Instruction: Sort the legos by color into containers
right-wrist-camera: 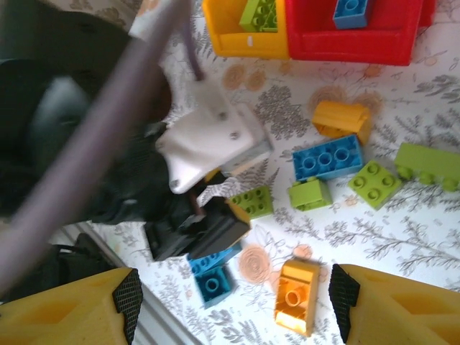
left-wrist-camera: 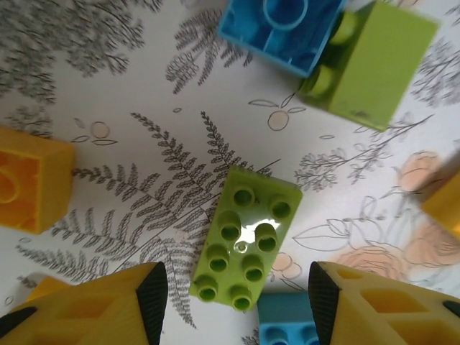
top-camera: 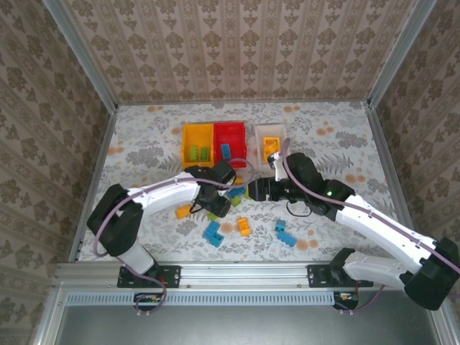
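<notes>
**Operator:** On the left of the table, I'm looking through the left wrist camera. The left gripper [left-wrist-camera: 237,291] is hanging over a lime green lego [left-wrist-camera: 244,241] with its fingers spread wide, one on either side and neither touching it.

**Colleague:** How is that brick lying?

**Operator:** It's lying flat on the flowered table cover [left-wrist-camera: 144,108], studs up (two rows of four). An orange brick [left-wrist-camera: 29,187] is sitting off to its left. Beyond it, a blue brick [left-wrist-camera: 284,29] and a second lime brick [left-wrist-camera: 377,65] are touching each other.

**Colleague:** And the containers?

**Operator:** From above, they're standing in a row at the far side. The yellow bin [top-camera: 195,133] is holding lime pieces [top-camera: 200,153]. The red bin [top-camera: 231,133] is pressing against it and carrying a blue piece [top-camera: 226,150]. The white bin [top-camera: 259,140] is standing just beside that with an orange piece [top-camera: 270,147] inside.

**Colleague:** What is the right side doing?

**Operator:** The right gripper [right-wrist-camera: 235,298] is hovering near the middle of the table, its fingers wide apart and gripping nothing. Below it, loose legos are lying scattered, with an orange lego [right-wrist-camera: 296,295] nearest and a blue lego [right-wrist-camera: 327,157] farther off.
</notes>
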Tool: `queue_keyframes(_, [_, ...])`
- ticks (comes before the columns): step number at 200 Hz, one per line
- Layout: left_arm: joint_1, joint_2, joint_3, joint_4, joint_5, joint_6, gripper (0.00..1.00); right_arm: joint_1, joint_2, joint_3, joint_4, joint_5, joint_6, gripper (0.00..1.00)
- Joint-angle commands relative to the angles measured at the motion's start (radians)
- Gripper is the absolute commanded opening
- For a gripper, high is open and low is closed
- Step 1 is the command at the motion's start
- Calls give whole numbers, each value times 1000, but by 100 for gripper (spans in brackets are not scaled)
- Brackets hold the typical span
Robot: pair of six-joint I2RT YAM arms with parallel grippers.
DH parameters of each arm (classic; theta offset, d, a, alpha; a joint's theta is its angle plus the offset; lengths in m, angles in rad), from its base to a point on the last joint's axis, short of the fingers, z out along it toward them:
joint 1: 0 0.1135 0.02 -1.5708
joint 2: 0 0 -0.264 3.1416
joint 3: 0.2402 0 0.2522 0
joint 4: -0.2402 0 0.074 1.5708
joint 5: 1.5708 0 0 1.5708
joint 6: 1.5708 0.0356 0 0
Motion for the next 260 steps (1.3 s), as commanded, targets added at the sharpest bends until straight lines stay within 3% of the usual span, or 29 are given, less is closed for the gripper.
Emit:
queue_keyframes(1, [3, 53, 60, -66, 5, 81, 58, 11, -64, -38, 33, 6, 74, 73])
queue_keyframes(111, [-5, 216, 135, -118, -5, 118, 58, 33, -164, -53, -18, 63, 124, 72])
queue_keyframes(127, [-4, 230, 130, -105, -9, 116, 53, 34, -159, -52, -15, 58, 125, 71])
queue_keyframes(148, [-3, 235, 116, -81, -1, 107, 39, 36, -155, -54, -11, 58, 125, 69])
queue_keyframes(176, [2, 213, 98, -53, -30, 88, 32, 36, -149, -46, -7, 59, 125, 68])
queue_keyframes(220, [88, 60, 170, -89, -77, 48, 30, 36, -117, -14, 11, 46, 78, 67])
queue_keyframes(260, [244, -12, 308, -111, -38, 70, 31, 36, -3, 19, 160, -3, 44, 65])
